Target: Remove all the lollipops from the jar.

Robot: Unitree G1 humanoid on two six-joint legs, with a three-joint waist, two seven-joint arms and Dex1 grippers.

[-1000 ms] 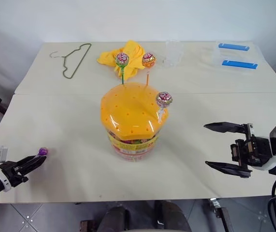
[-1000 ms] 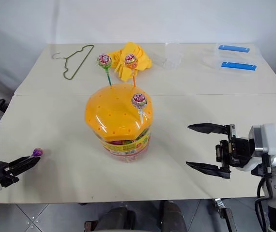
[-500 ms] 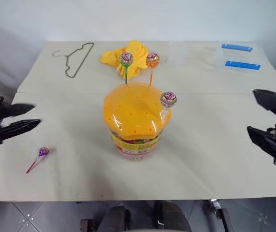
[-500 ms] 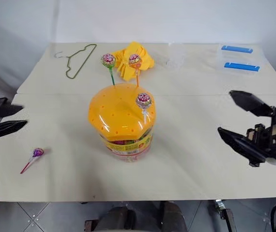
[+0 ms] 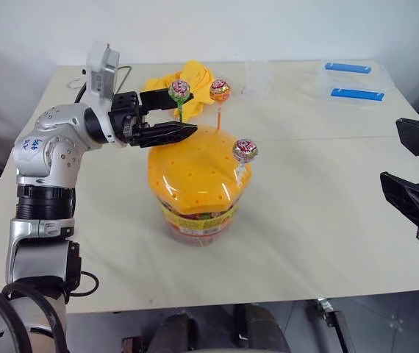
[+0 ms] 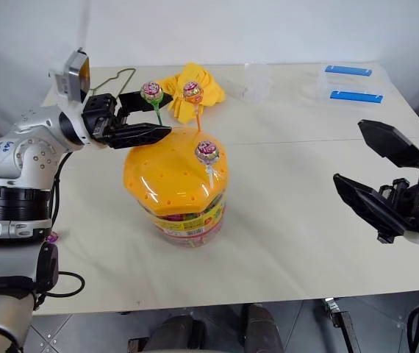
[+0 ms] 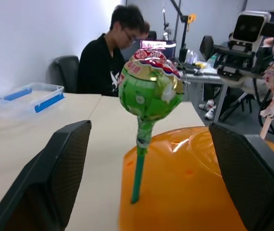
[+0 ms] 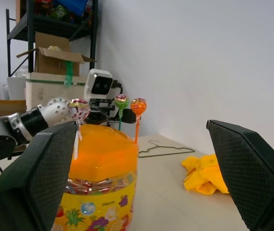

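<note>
The jar [image 5: 195, 209] stands mid-table, a clear tub with a yellow-red label and an orange holed lid [image 5: 191, 165]. Three lollipops stick up from the lid: one on a green stick [image 5: 179, 91], one on an orange stick [image 5: 219, 90] and one on a white stick [image 5: 245, 150]. My left gripper [image 5: 187, 112] reaches over the lid's far left side. It is open, with a finger on either side of the green lollipop's stick [image 7: 139, 166] and apart from it. Another lollipop [image 6: 51, 237] lies on the table at the left, behind my left arm. My right gripper [image 5: 392, 151] hovers open and empty off to the jar's right.
A yellow cloth [image 5: 198, 73] lies behind the jar, with a wire hanger [image 6: 121, 73] to its left. A clear cup [image 5: 257, 77] and a clear box with blue clips [image 5: 349, 81] sit at the back right. A seated person [image 7: 105, 62] is in the room beyond the table.
My left gripper let go of a lollipop on the table at the left, then swung up and right to the green lollipop on the lid. The right gripper rose a little, still open.
</note>
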